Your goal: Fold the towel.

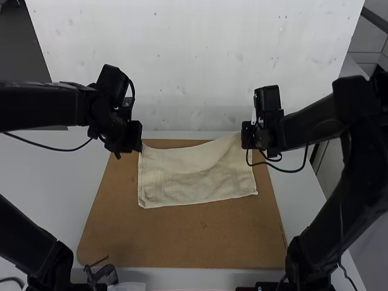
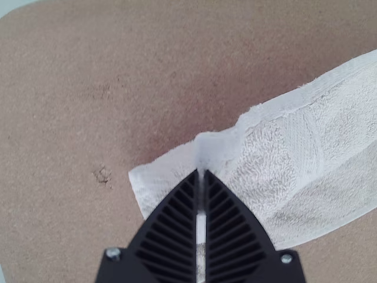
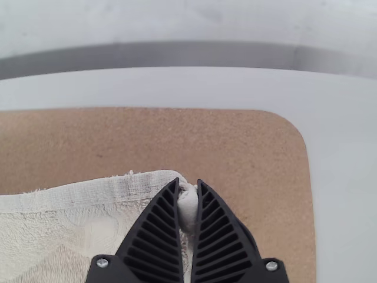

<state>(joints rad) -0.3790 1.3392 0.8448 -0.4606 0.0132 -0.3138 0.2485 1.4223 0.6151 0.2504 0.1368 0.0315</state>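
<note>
Terry towel (image 1: 197,185), cream, is showing looped pile and a flatter woven border; it is lying across the brown, finely speckled board (image 1: 182,242), its near edge running almost straight, its far side curving in a soft sag between the arms. Board corners are rounding off smoothly against the pale table (image 1: 48,176). Left gripper (image 1: 138,145) is pointing down at the towel's far left part, pinching cloth just in from a corner; right gripper (image 1: 247,134) is pointing down at the far right, tips pressing on a small bulge of cloth at the corner. Left wrist view is revealing ribbed black fingers (image 2: 174,221), a raised pucker at their tips and a dark scuff on the board, details the high view is not resolving
</note>
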